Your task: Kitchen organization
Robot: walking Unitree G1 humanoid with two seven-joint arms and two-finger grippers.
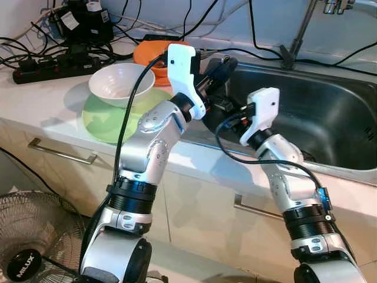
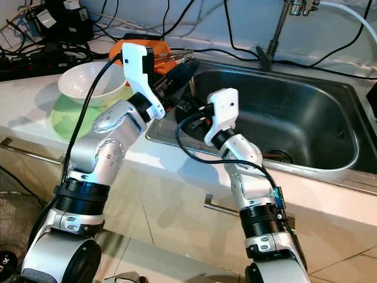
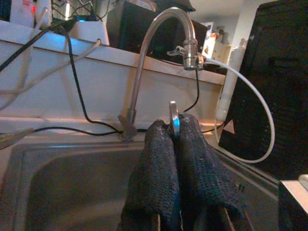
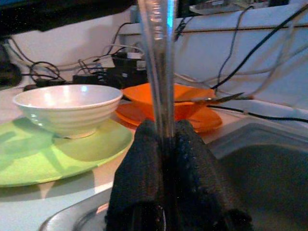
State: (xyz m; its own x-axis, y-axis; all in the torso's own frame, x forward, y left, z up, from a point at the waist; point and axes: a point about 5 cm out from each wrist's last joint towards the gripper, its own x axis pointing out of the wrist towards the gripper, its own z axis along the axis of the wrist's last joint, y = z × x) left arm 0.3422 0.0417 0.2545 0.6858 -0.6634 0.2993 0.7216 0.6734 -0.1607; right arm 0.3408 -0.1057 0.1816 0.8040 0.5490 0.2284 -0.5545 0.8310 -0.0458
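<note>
Right wrist view shows the right gripper (image 4: pixel 163 139) clenched on a long shiny metal utensil handle (image 4: pixel 158 67), which rises straight up from between the two black fingers (image 4: pixel 137 173). Which utensil it is cannot be told, since its head is out of frame. Left wrist view shows the left gripper (image 3: pixel 174 132) pinched on a thin metal piece (image 3: pixel 173 118) whose rounded end pokes out just past the fingertips; whether it is the same utensil cannot be told.

From the head cameras, both grippers meet over the left rim of the steel sink (image 1: pixel 318 112), the left one (image 1: pixel 219 69) above and the right one (image 1: pixel 231 113) just below it, close together.

On the white counter (image 1: pixel 41 100) left of the sink, a white bowl (image 1: pixel 121 84) sits on a green plate (image 1: pixel 112 121). Just behind it an orange bowl (image 4: pixel 185 98) rests on an orange plate (image 4: pixel 202 120), with a spoon (image 4: pixel 211 99) lying across the bowl.

A faucet (image 3: pixel 149 62) stands behind the sink, a white hose (image 3: pixel 255 110) looping from its spout. Black cables and a power strip (image 1: pixel 53 66) lie along the back of the counter. A fan (image 1: pixel 29 236) stands on the floor at lower left.
</note>
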